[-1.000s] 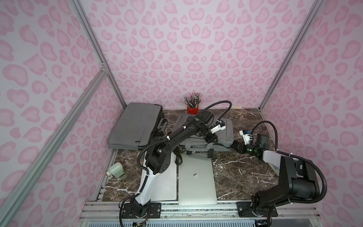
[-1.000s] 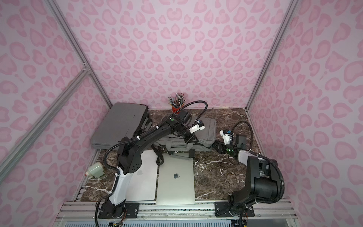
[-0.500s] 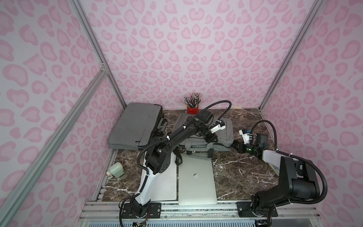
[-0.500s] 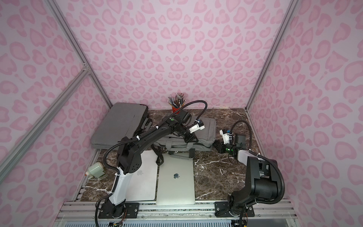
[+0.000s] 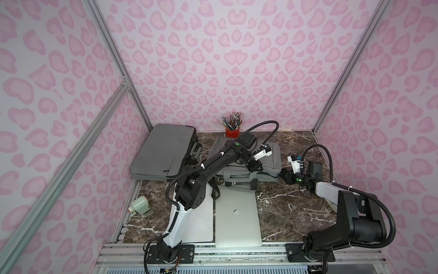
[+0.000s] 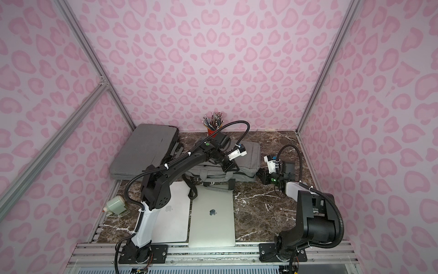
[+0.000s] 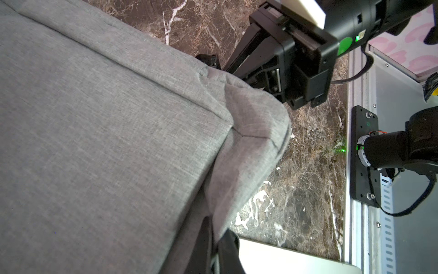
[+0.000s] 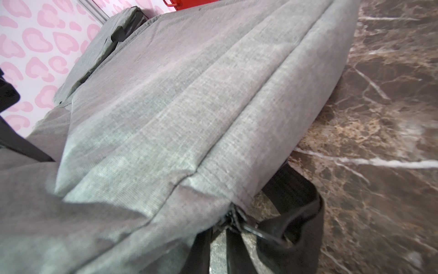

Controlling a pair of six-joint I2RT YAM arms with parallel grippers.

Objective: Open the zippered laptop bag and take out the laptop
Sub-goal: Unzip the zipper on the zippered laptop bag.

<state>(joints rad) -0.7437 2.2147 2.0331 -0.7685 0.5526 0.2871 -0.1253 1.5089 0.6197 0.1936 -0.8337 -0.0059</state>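
Resting my left gripper, jaws pressed together, on the bag near its front edge, I have my right gripper at the bag's right end, by the zipper pull. Its jaws stand narrow, but whether they pinch the pull I cannot tell. Right of the bag there is open table; a laptop lies just in front, a cup behind. The bag lies flat, long axis running left to right, handles toward the front.

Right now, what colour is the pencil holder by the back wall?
The pencil holder is red, and it shows best in a top view.
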